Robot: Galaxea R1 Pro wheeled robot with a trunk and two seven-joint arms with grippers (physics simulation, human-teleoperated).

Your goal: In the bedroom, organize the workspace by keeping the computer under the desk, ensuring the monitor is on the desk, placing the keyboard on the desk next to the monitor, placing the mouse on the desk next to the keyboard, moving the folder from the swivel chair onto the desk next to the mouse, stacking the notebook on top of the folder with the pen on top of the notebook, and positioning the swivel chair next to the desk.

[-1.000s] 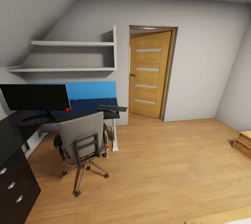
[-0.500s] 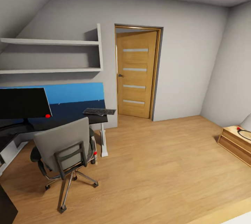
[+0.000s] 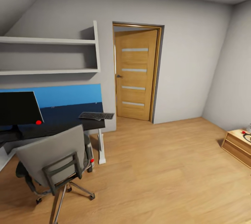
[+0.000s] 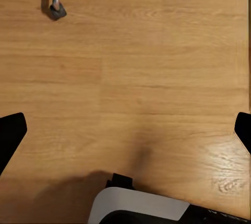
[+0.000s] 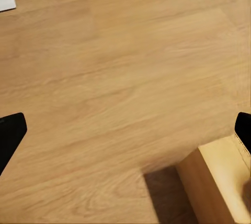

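Atop black desk [image 3: 62,126], slim dark keyboard [image 3: 96,115]

Left tool [image 4: 125,130] agape; right tool [image 5: 125,130] likewise

Wooden door [image 3: 136,74] (ajar), grey walls [image 3: 188,60], plank floor [image 3: 164,168].

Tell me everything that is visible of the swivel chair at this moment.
The swivel chair is seen from behind in the head view. It has a tall grey padded back with a dark frame bracket on it, black armrests, and a chrome star base whose legs end in black casters. It stands upright on the wooden floor, close against the black desk, below the monitor. Its seat is hidden by the back. Two caster legs show in the left wrist view.
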